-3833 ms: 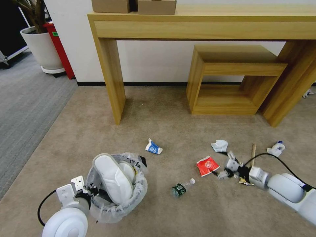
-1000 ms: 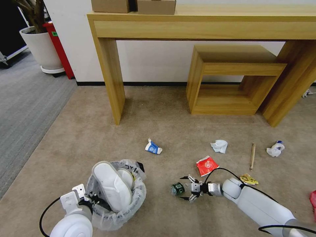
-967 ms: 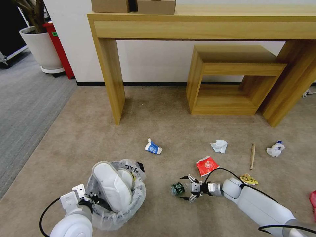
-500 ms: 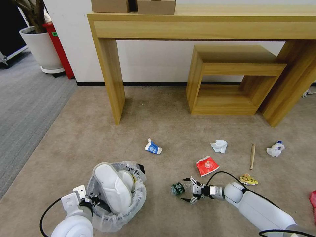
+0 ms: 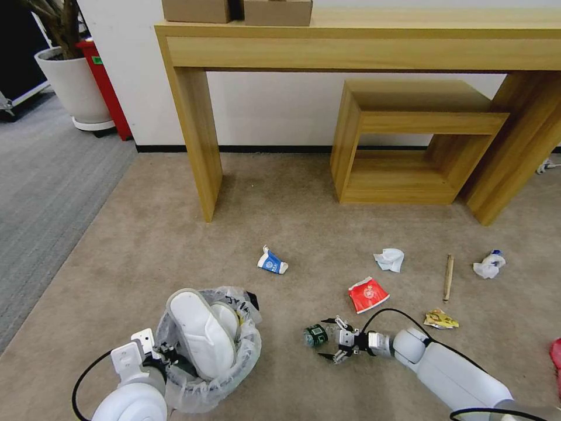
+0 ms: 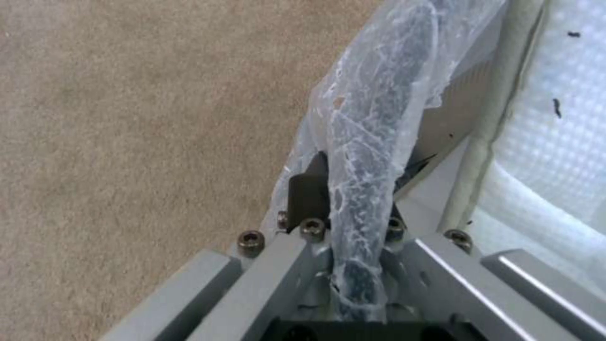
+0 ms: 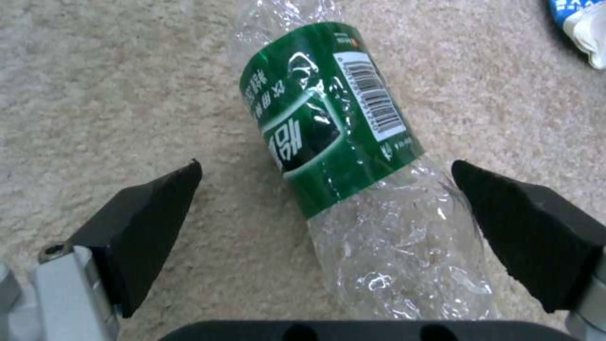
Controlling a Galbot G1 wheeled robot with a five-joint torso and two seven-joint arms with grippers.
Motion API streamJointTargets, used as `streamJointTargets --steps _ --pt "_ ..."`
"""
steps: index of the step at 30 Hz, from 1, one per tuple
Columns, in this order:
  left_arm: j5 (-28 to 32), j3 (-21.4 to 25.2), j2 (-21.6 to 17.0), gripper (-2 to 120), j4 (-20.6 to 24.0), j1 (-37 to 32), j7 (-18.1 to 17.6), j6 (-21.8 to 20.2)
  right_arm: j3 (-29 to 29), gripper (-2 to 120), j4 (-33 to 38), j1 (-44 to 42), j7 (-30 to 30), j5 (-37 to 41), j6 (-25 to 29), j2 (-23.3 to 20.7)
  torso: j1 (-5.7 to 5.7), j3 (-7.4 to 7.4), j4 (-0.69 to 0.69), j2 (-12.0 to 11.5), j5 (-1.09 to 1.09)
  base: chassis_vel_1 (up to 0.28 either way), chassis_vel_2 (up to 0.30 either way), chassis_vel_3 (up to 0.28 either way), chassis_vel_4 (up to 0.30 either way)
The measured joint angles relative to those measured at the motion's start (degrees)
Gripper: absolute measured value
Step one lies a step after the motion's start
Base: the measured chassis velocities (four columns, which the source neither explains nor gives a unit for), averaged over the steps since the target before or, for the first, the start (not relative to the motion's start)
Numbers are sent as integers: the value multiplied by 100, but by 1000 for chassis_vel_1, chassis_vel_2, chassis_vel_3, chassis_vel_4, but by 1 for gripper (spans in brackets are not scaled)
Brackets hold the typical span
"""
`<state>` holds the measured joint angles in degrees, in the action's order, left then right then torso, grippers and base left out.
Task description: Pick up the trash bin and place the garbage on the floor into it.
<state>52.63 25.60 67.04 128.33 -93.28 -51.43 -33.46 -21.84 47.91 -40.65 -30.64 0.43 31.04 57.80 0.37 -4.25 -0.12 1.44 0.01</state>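
Observation:
The trash bin (image 5: 234, 365), dark with a whitish bag liner, stands at the near left with a white slipper (image 5: 198, 333) sticking out of it. My left gripper (image 5: 169, 355) is shut on the trash bin's lined rim (image 6: 369, 142). A small clear bottle (image 5: 316, 335) with a green label lies on the carpet. My right gripper (image 5: 332, 341) is open, one fingertip on each side of the bottle (image 7: 328, 132), not touching. More garbage lies beyond: a blue-white carton (image 5: 272, 261), a red paper cup (image 5: 367, 294), a tissue wad (image 5: 390, 259), a wooden stick (image 5: 449, 277) and a yellow wrapper (image 5: 440, 318).
A long wooden console table (image 5: 198, 146) stands against the back wall with a low wooden shelf unit (image 5: 403, 140) under it. Another white wad (image 5: 489, 264) and a red wrapper (image 5: 555, 351) lie at the far right. A white plant pot (image 5: 70, 82) stands at the back left.
My right arm has swung left from beside the red cup to the bottle and now holds its open fingers around it. The bin in my left gripper has shifted slightly nearer.

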Motion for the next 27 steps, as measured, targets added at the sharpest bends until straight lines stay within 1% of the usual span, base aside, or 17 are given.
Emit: streamJointTargets --steps 9,10,12,13,14,15,16,17,20,21,22,24,25,26,27 --pt "-41 -43 15 0 -57 21 3 12 46 100 -173 3 -2 8 101 91 0 0 0 0 0 0 0 0 0" --pt "-64 -54 15 0 -68 19 5 15 55 97 -172 5 -35 34 118 104 0 0 0 0 1 0 0 0 0" --pt "-70 -60 14 0 -71 29 6 17 54 88 -138 19 -88 102 134 104 0 0 0 0 0 0 0 0 0" --pt "-70 -60 14 0 -71 29 6 17 54 88 -138 19 -88 102 134 104 0 0 0 0 0 0 0 0 0" --pt "-67 -61 9 0 -69 33 7 18 45 86 -111 30 -73 119 137 99 0 0 0 0 0 0 0 0 0" --pt "-64 -61 4 0 -65 34 8 19 39 82 -99 40 -66 130 143 93 0 0 0 0 0 0 0 0 0" --pt "-58 -59 -2 0 -59 35 9 19 34 76 -75 48 -58 143 146 77 0 0 0 0 0 0 0 0 0" --pt "-58 -59 -2 0 -59 35 9 19 34 76 -75 48 -58 143 146 77 0 0 0 0 0 0 0 0 0" --pt "-55 -47 -10 0 -48 32 10 22 48 61 -32 53 -99 161 166 22 0 0 0 0 -1 0 0 0 0" --pt "-59 -47 -10 0 -47 23 10 22 56 57 -10 45 -115 166 173 2 0 0 0 0 -1 0 0 0 0" --pt "-59 -47 -10 0 -47 23 10 22 56 57 -10 45 -115 166 173 2 0 0 0 0 -1 0 0 0 0" --pt "-81 -50 0 0 -44 8 10 22 90 45 61 14 -124 183 176 -40 0 0 0 0 -1 0 0 0 0" --pt "-98 -58 10 0 -41 2 10 22 95 42 104 -3 -122 197 176 -61 0 0 0 0 -1 0 0 0 0" --pt "-98 -58 10 0 -41 2 10 22 95 42 104 -3 -122 197 176 -61 0 0 0 0 -1 0 0 0 0" --pt "-117 -68 23 0 -36 0 10 22 95 37 165 -24 -98 208 173 -87 0 0 0 0 0 0 0 0 0"
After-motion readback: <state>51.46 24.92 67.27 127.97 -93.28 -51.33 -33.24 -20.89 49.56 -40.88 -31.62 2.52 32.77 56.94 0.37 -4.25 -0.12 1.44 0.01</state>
